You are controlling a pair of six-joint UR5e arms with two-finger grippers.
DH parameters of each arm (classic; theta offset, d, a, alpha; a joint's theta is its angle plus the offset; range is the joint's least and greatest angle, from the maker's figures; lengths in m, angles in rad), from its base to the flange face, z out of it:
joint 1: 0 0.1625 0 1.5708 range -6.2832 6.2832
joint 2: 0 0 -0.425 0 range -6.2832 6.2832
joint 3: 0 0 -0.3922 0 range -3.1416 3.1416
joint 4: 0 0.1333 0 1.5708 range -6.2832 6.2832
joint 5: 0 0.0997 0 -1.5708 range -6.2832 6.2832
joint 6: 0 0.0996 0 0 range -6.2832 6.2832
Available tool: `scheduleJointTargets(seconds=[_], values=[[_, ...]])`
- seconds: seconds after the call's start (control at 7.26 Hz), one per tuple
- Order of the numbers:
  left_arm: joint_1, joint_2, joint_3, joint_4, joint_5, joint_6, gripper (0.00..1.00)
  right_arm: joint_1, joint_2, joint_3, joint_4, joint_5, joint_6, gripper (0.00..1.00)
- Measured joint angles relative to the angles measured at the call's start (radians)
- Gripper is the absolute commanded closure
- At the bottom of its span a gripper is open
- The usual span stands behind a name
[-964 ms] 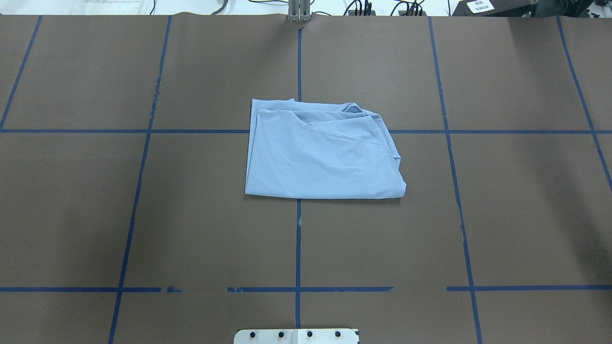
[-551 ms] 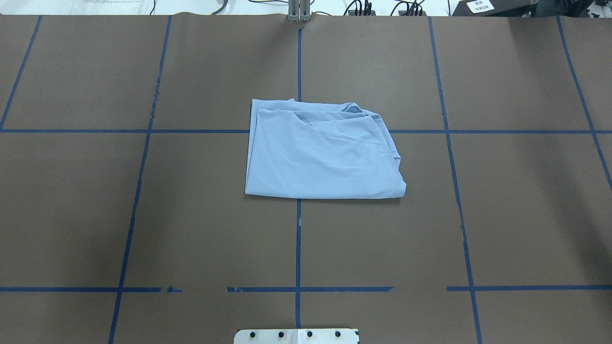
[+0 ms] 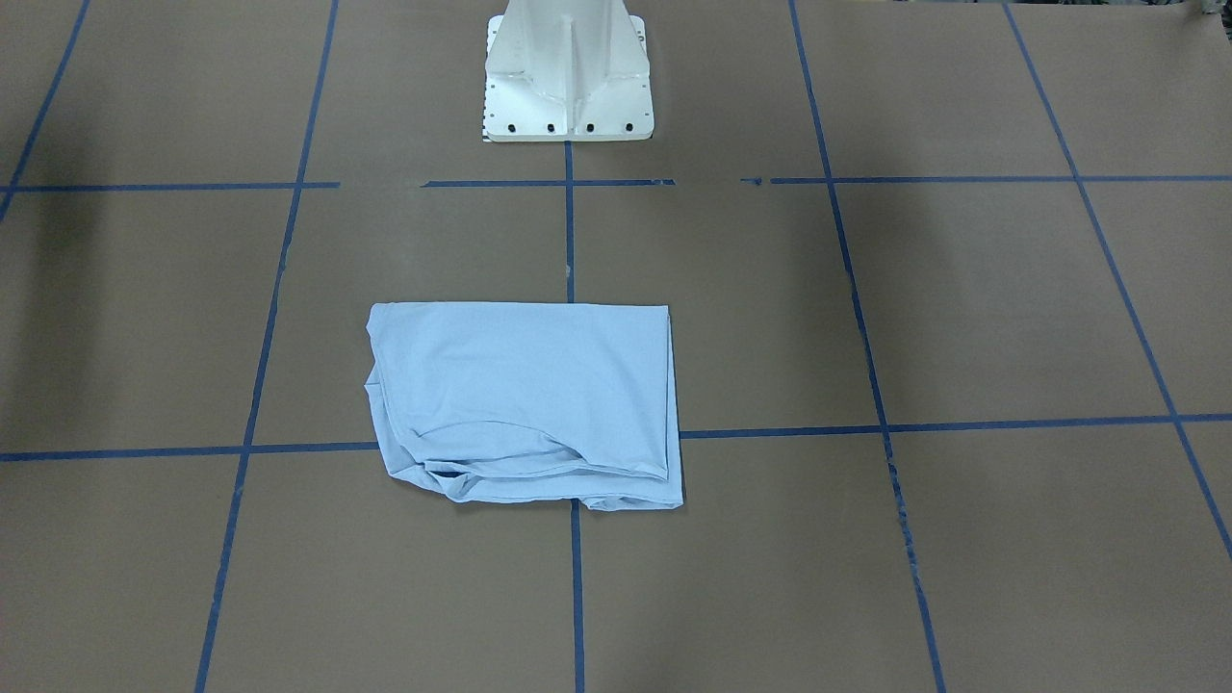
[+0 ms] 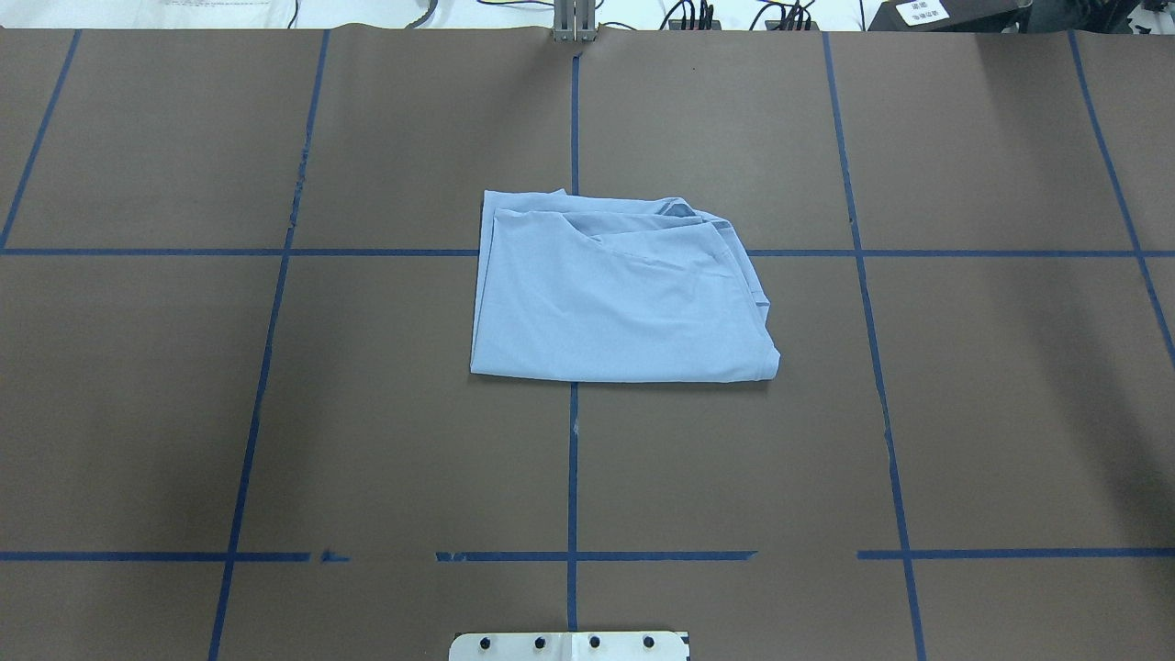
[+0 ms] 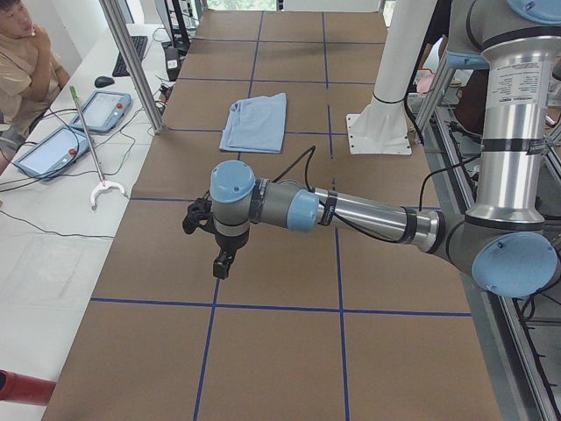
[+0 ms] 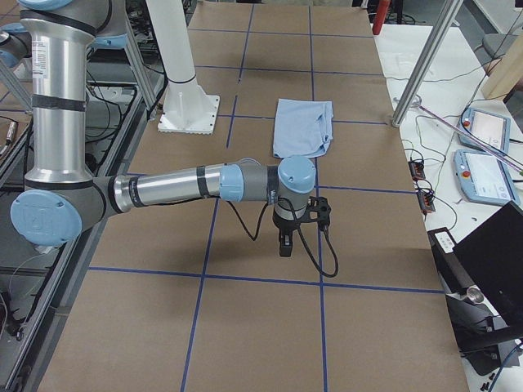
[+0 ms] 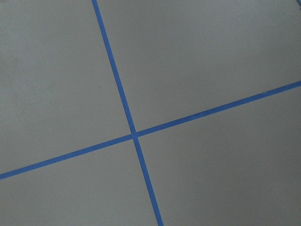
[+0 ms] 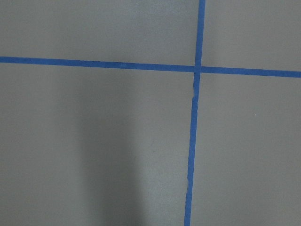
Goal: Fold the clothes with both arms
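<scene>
a light blue t-shirt [image 4: 615, 294] made of thin soft cloth lies folded into a rough rectangle on the brown paper-covered table [image 4: 964, 413], about midway between the table's two ends and well apart from every edge. it rests flat across the crossing of two blue tape lines [image 4: 573, 459] that are part of a grid on the paper. the side of the fold toward the white pedestal base [image 3: 568, 67] is one smooth straight edge. the side away from the base shows several stacked, slightly rumpled layers, and the corner on the robot's right is uneven. nothing touches the shirt.

neither arm shows in the overhead or front-facing views. in the view from the table's left end, the grey metal left arm [image 5: 351, 210], with pale blue joint caps, reaches out over the table toward that end. its black left gripper [image 5: 223, 261] points down, well apart from the shirt. in the view from the right end, the right arm [image 6: 172, 186] is stretched out likewise, with the black right gripper [image 6: 284, 243] pointing down. from these views i cannot tell whether either pair of fingers is apart or together. both wrist cameras show only brown paper and crossing tape.

a seated person [image 5: 22, 61] and two flat control tablets [image 5: 105, 110] are beside the table's far long edge.
</scene>
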State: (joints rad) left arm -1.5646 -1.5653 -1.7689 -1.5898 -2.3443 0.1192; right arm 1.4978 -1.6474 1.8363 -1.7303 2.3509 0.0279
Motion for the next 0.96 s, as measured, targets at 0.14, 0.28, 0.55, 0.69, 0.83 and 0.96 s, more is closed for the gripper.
scheduleJointTargets(seconds=[0.14, 0.28, 0.55, 0.69, 0.83, 0.96], values=[[0.000, 0.000, 0.003, 0.000, -0.001, 0.000, 0.00, -0.004, 0.000, -0.002, 0.000, -0.001, 0.000, 0.00], [0.000, 0.000, 0.002, 0.000, -0.001, 0.000, 0.00, -0.012, 0.001, -0.007, 0.001, -0.002, 0.000, 0.00], [0.000, 0.001, -0.001, -0.001, -0.001, 0.000, 0.00, -0.022, 0.004, -0.014, 0.001, -0.001, 0.001, 0.00], [0.000, 0.001, -0.002, -0.001, -0.002, -0.001, 0.00, -0.023, 0.005, -0.015, 0.001, -0.001, 0.001, 0.00], [0.000, 0.000, -0.004, -0.001, -0.002, -0.002, 0.00, -0.023, 0.006, -0.015, 0.001, -0.001, 0.001, 0.00], [0.000, -0.001, -0.007, -0.001, -0.003, -0.002, 0.00, -0.024, 0.007, -0.015, 0.001, 0.000, 0.002, 0.00]])
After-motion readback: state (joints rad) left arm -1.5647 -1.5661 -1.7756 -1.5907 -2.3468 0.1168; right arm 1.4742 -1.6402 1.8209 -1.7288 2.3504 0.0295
